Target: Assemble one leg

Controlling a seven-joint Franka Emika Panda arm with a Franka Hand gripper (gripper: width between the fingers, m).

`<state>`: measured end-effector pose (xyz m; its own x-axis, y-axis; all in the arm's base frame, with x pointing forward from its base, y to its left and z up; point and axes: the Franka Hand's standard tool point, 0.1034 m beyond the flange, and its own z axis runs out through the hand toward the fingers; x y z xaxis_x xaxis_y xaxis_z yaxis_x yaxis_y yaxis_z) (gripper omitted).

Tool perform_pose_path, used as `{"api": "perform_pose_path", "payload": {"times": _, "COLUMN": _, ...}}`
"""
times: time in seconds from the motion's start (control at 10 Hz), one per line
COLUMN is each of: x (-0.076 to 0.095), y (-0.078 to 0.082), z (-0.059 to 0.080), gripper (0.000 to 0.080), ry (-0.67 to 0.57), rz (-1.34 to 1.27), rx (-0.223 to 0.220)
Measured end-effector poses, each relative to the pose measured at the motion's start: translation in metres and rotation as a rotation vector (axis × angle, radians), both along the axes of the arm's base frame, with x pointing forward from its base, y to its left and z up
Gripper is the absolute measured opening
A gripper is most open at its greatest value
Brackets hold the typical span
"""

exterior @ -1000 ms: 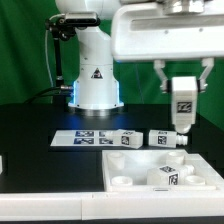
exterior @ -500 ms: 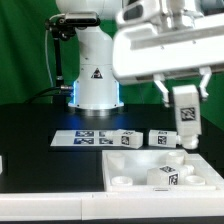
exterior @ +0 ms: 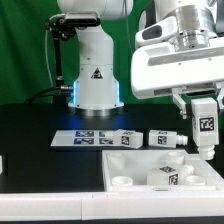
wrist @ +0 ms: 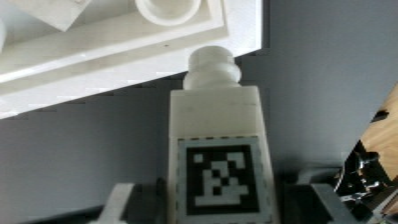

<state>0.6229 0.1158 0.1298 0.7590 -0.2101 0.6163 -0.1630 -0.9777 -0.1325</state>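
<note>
The gripper (exterior: 203, 108) was clenched on the leg (exterior: 206, 128), with its fingers (wrist: 121, 205) pressed against both sides of the tagged body. The leg hung upright, peg end down, at the exterior view's right, by the far edge of the panel (exterior: 125, 165). Whether the peg touched the panel could not be told.

The panel lay near on the black table (exterior: 30, 120). A second leg (exterior: 167, 137) lay on the table just behind it, to the exterior view's right of the marker board (exterior: 95, 138). A third leg (exterior: 170, 177) rested on the panel. The arm's white base (exterior: 95, 70) stood far back before a green backdrop (exterior: 20, 50).

Against half a second before, gripper and leg had shifted lower and toward the exterior view's right.
</note>
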Motion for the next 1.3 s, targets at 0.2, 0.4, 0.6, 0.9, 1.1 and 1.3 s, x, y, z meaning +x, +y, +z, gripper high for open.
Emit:
{"api": "perform_pose_path", "payload": {"times": 0.2, "x": 0.000, "y": -0.026, "z": -0.007, "gripper": 0.0285, "ry": 0.010, "rz": 0.106, "rx": -0.132}}
{"api": "perform_pose_path", "payload": {"times": 0.4, "x": -0.004, "y": -0.022, "z": -0.013, "gripper": 0.0285, "ry": 0.021, "rz": 0.106, "rx": -0.132}}
{"api": "perform_pose_path", "payload": {"times": 0.6, "x": -0.003, "y": -0.025, "z": -0.013, "gripper": 0.0285, "ry": 0.021, "rz": 0.106, "rx": -0.135}}
{"api": "perform_pose_path", "payload": {"times": 0.9, "x": -0.008, "y": -0.012, "z": -0.028, "gripper": 0.0285, "ry": 0.034, "rz": 0.121, "rx": -0.138}}
{"api": "perform_pose_path", "payload": {"times": 1.1, "x": -0.007, "y": -0.005, "z": -0.036, "gripper": 0.0285, "ry": 0.040, "rz": 0.126, "rx": -0.140}}
{"api": "perform_pose_path", "payload": {"times": 1.3, "x": -0.005, "y": 0.003, "z": -0.042, "gripper": 0.0285, "ry": 0.041, "rz": 0.121, "rx": -0.137}}
